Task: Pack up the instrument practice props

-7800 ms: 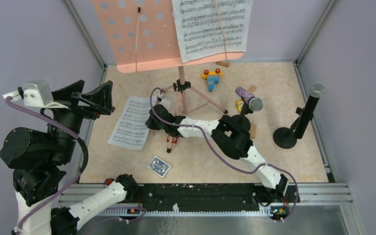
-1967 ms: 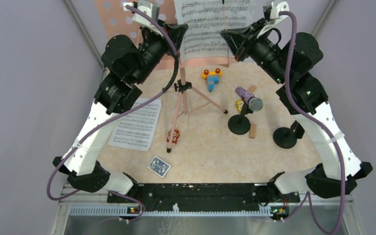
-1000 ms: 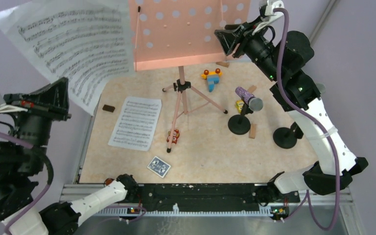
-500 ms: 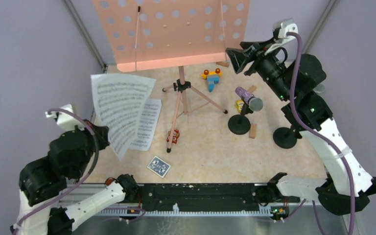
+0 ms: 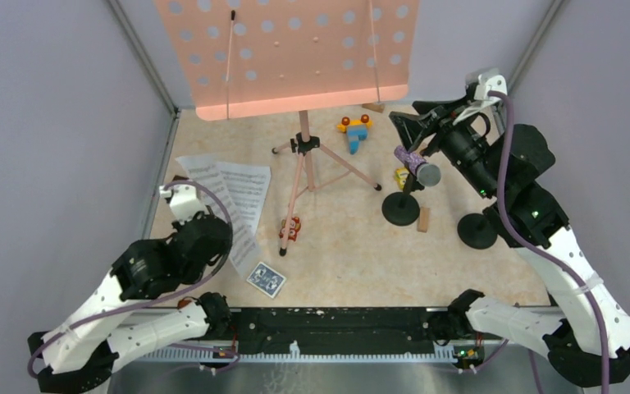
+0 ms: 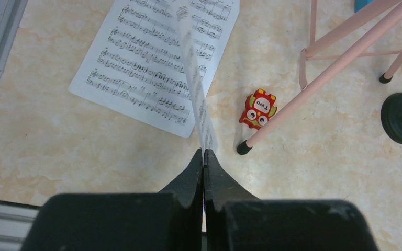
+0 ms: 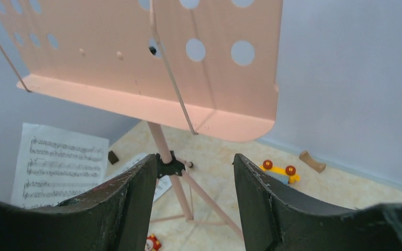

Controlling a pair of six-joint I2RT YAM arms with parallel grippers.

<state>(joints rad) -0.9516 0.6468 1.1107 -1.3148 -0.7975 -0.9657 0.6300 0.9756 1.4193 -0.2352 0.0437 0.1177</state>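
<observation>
The red owl toy (image 6: 258,109) bears the word "Two" above its eyes.

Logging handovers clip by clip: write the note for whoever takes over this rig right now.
Left end effector: shut on one sheet-music page, held over the second page, which lies flat on the table.
Right end effector: open, empty, raised facing the music rack.
The rack stands upright with no pages on it. Purple-glitter microphone sits in its holder; the other holder is partly hidden behind the right arm.
Done: rack cleared of pages.
Left: stack the pages, then gather microphones, holders and rack.
</observation>
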